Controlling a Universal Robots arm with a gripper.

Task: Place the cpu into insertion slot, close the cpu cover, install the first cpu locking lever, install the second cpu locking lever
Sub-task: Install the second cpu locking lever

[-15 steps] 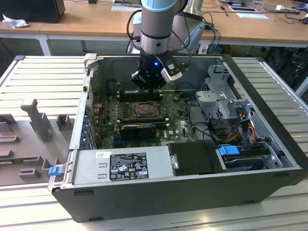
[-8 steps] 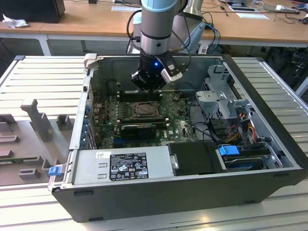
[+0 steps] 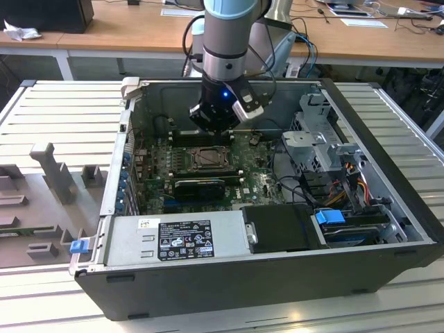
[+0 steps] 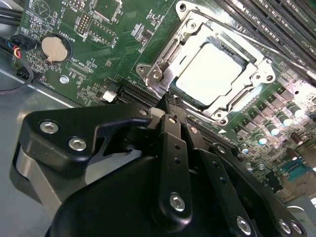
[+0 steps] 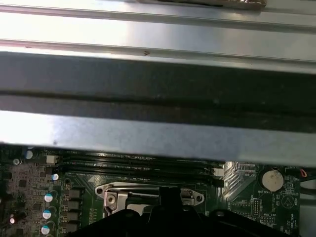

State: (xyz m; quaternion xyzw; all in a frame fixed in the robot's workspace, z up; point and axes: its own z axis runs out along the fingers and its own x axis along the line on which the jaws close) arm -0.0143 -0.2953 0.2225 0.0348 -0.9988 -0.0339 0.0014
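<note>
- Black metal gripper (image 4: pixel 170 106) fills our second wrist view's foreground, its fingers drawn together to a narrow tip, nothing between them.
- We count one silver-grey square cpu (image 4: pixel 210 69), seated in the socket on the green motherboard (image 4: pixel 98 64).
- One thin silvery cpu cover (image 4: pixel 163 74) frames it, lying flat.
- One round coin battery (image 4: pixel 55 48) sits near the board's edge.
- Locking levers we cannot make out clearly.

Even overhead light; glare on cpu (image 4: pixel 210 71); close gripper (image 4: pixel 170 106) body sharp.
</note>
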